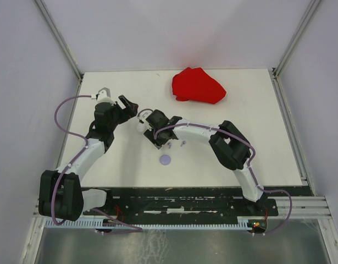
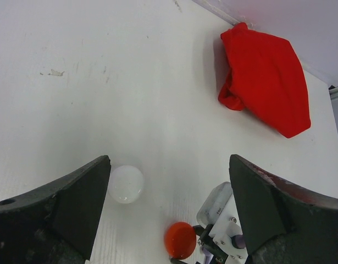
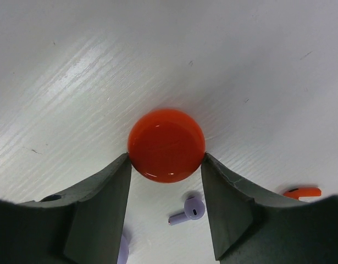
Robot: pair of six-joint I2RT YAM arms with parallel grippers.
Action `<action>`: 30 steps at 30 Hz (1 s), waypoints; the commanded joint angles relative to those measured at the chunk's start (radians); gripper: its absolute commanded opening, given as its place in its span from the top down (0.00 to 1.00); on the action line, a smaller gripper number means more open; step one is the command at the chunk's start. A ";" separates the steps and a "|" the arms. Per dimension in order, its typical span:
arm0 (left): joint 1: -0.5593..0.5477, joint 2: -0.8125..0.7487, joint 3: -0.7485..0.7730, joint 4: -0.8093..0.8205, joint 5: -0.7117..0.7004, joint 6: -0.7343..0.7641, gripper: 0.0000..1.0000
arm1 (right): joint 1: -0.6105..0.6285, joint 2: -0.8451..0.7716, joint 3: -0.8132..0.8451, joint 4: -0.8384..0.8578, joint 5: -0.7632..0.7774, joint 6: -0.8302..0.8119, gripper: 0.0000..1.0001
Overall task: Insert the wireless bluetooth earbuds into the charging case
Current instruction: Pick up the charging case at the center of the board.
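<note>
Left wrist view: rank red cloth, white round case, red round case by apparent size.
1. red cloth, by far the largest.
2-3. white round case and red round case: these look about alike. The red one is partly covered, so I won't rank them.

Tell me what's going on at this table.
The right tool has its fingers pressed against both sides of a red round case lying on the table. The left tool hangs open nearby, holding nothing, with a white round case beside one finger. A lilac earbud and a red earbud lie loose on the table, not yet in any case.
</note>
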 commanded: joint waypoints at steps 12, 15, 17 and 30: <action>0.006 0.007 0.043 0.019 0.030 -0.027 0.07 | -0.008 0.017 -0.015 -0.023 0.027 -0.034 0.36; 0.005 0.005 0.043 0.016 0.029 -0.025 0.07 | -0.010 0.023 -0.018 -0.014 0.017 -0.034 0.36; 0.008 0.004 0.042 0.015 0.028 -0.025 0.07 | -0.010 0.027 -0.017 -0.011 0.013 -0.034 0.36; 0.011 -0.007 0.033 0.007 0.029 -0.027 0.07 | -0.020 0.044 -0.012 0.012 -0.031 -0.038 0.34</action>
